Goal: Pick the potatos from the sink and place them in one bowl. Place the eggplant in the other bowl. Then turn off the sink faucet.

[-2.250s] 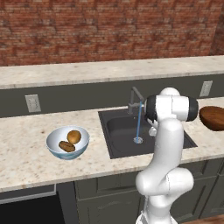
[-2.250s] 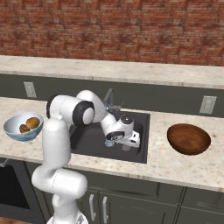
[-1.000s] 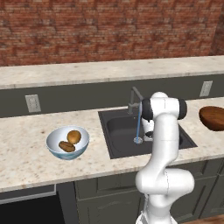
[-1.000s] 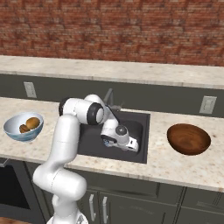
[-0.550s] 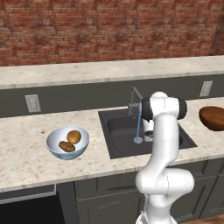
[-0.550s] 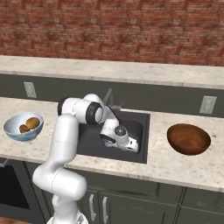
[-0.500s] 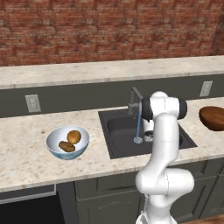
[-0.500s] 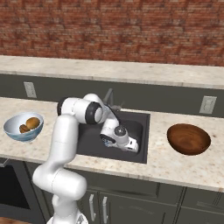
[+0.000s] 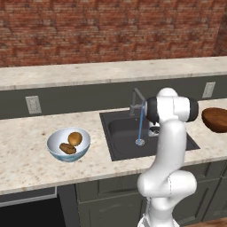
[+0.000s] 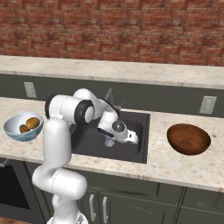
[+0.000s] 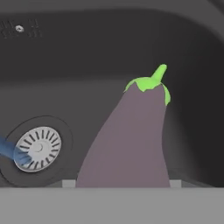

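I am working in a home-style kitchen. A red brick wall [image 9: 111, 31] runs behind a raised speckled ledge [image 9: 106, 73], and below it a pale granite-look countertop [image 9: 26, 155] sits on dark grey-green cabinets [image 10: 131, 205] with slim metal handles. A dark sink [image 9: 117, 131] is set into the counter, with a grey faucet [image 9: 136, 101] running a thin stream of water onto the round metal drain [image 11: 37, 148]. 2 wall outlets [image 9: 32, 104] sit on the dark backsplash (1 at each side of the basin). Food and tableware fit too: an eggplant [image 11: 131, 140] in the basin, a pale blue bowl [image 9: 68, 145] of 2 potatoes [image 9: 74, 138] and a wooden bowl [image 10: 188, 139].
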